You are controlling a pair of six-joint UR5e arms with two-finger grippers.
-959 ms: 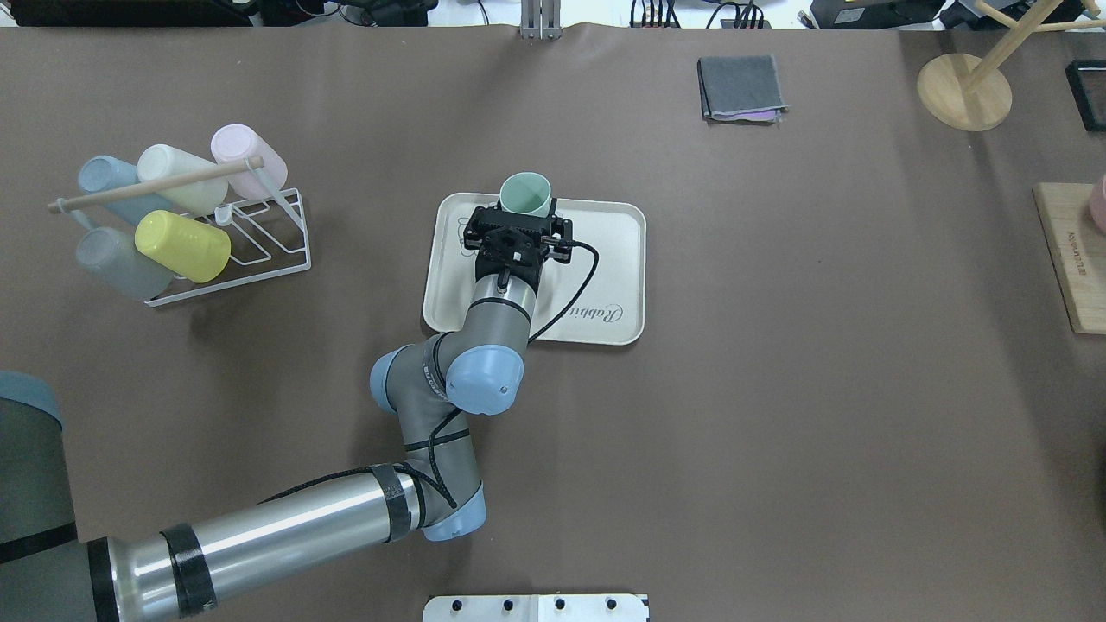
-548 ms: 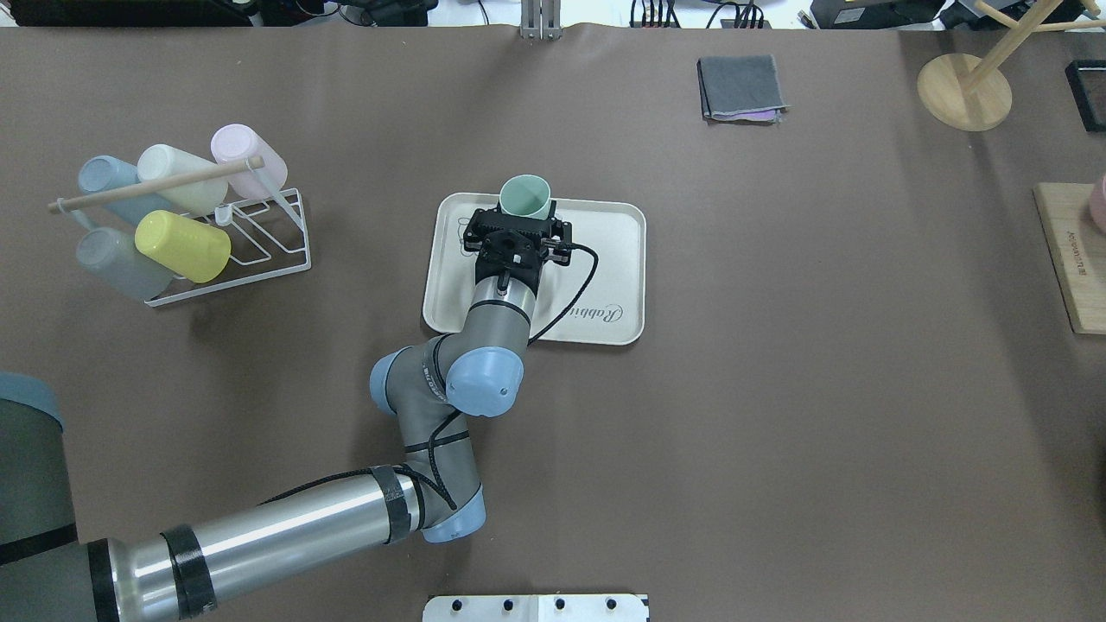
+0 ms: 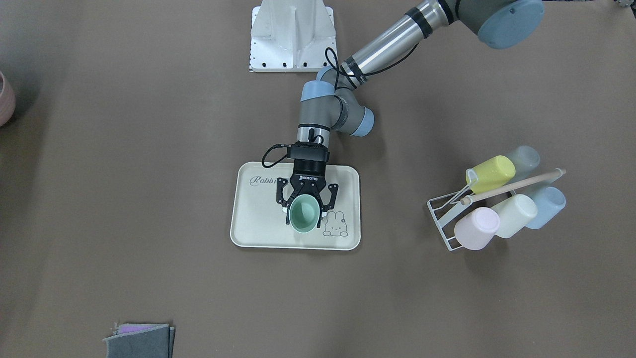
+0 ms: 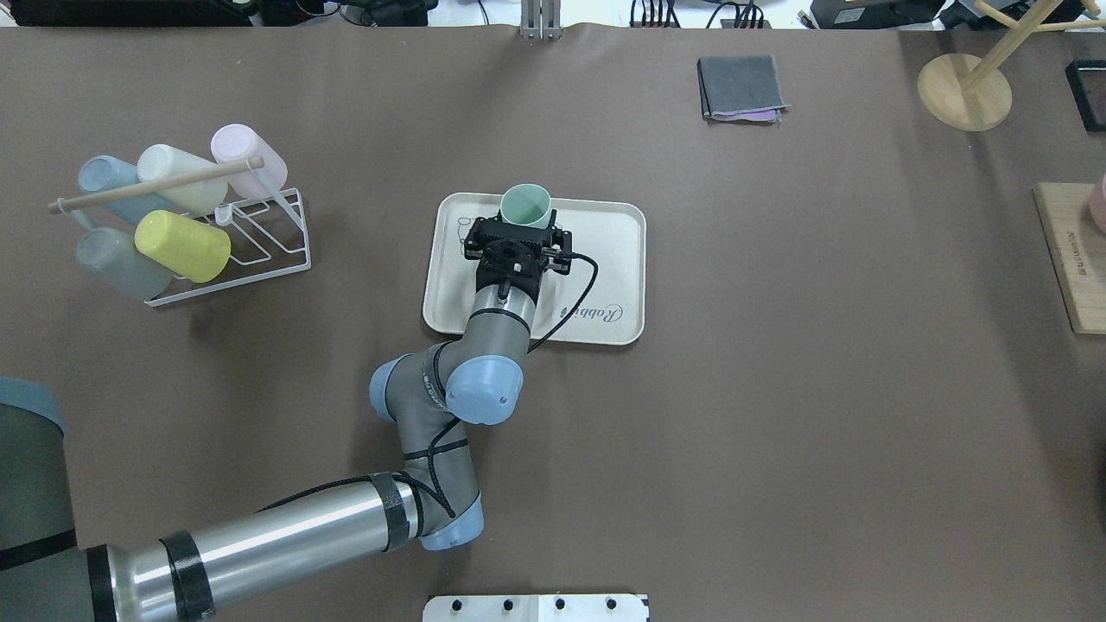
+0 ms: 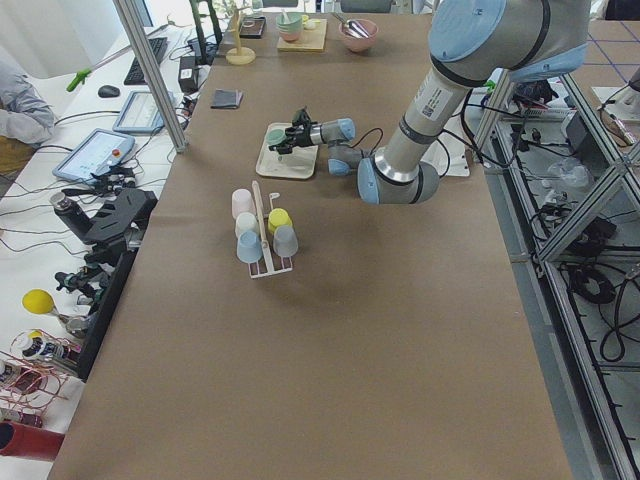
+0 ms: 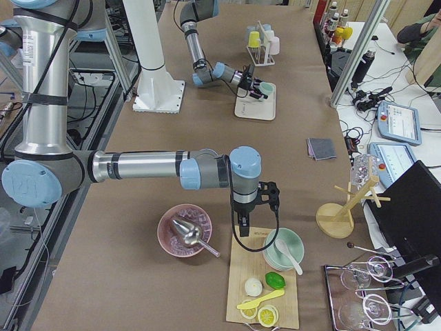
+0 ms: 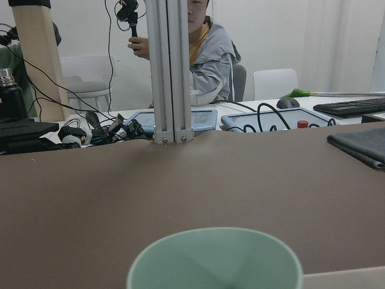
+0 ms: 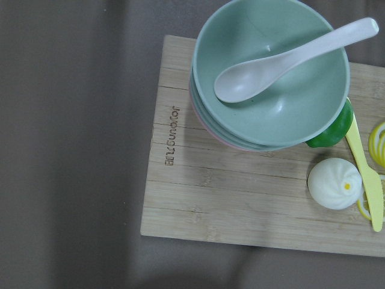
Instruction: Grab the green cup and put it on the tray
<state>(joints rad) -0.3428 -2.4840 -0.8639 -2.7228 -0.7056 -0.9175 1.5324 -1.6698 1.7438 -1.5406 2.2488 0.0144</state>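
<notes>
The left gripper is seen with its jaws spread, one finger standing on each side of the green cup. The linkages are splayed wide and the pads appear to be pressed on the wall, so the cup is judged to be clamped, not just flanked. The cup is held upright, mouth up, above the tray, toward the long edge away from the robot and just beside the bunny drawing. In the left wrist view only its rim is shown, close under the camera.

The cup is judged to be light and fairly stiff — a thin, empty plastic tumbler with a smooth matte wall and no handle. It would best be held across opposite sides of the wall, about mid-height, with modest force. Too hard a squeeze could bow the wall or let it slip out of the pads. Being empty, it could be tipped by a slight sideways brush from a finger once let go.

Well apart from the tray, other cups are held on a wire rack. The right gripper is poised above a wooden board — it is wide open.
</notes>
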